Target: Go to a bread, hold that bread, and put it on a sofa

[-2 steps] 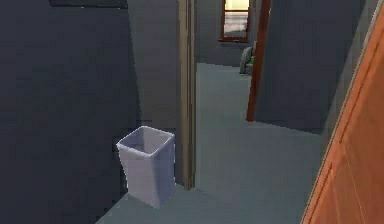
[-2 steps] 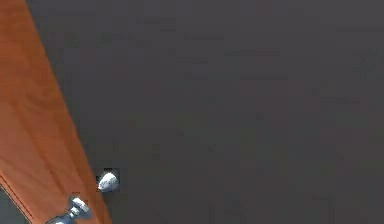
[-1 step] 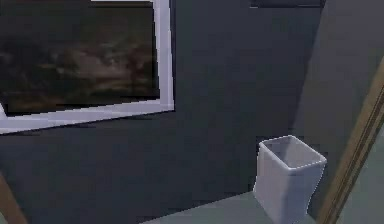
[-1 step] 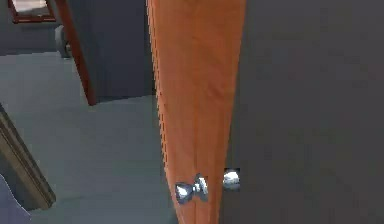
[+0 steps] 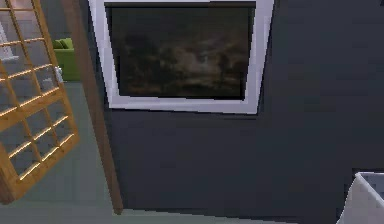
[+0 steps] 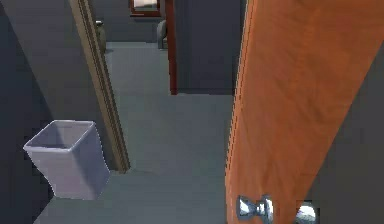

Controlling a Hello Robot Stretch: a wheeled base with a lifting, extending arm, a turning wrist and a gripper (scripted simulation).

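Note:
A dark grey wall (image 5: 300, 150) stands close ahead in the forward view, with a white-framed dark painting (image 5: 180, 55) hanging on it. Past a wooden door with glass panes (image 5: 35, 120) at the forward view's left, a bright green shape (image 5: 66, 55) sits low in the room beyond. It is a sofa or armchair.
A pale grey bin (image 6: 68, 157) stands on the floor at the arm side view's lower left, and its corner (image 5: 368, 200) shows again in the forward view. An orange-brown door (image 6: 290, 100) with silver knobs (image 6: 255, 208) stands at the right. Between the door frame (image 6: 100, 80) and this door, grey floor (image 6: 170, 130) runs back.

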